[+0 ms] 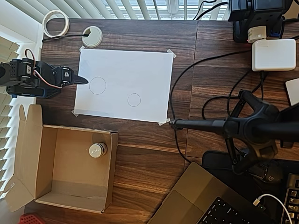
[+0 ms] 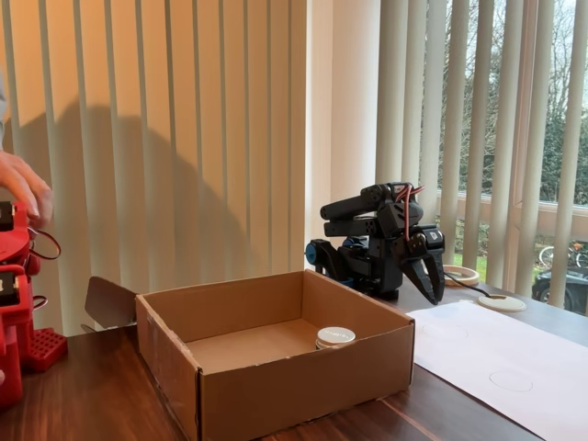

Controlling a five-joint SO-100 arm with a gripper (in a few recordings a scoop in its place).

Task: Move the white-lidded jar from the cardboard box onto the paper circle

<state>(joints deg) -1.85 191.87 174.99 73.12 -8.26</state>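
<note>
Jar point(image 1: 97, 150) body half-hidden behind box point(image 2: 303, 377) wall

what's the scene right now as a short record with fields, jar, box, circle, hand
jar: white-lidded jar upright inside the cardboard box, near its right wall in the overhead view
box: open, flaps out, below the white sheet
target: smaller paper circle, bare
hand: hand at the sheet's left edge, fingers together, holding nothing
task: jar not yet picked up

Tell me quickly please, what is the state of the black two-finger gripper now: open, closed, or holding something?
Black two-finger gripper: closed and empty, fingers together and pointing down, beside the white paper sheet.
</note>
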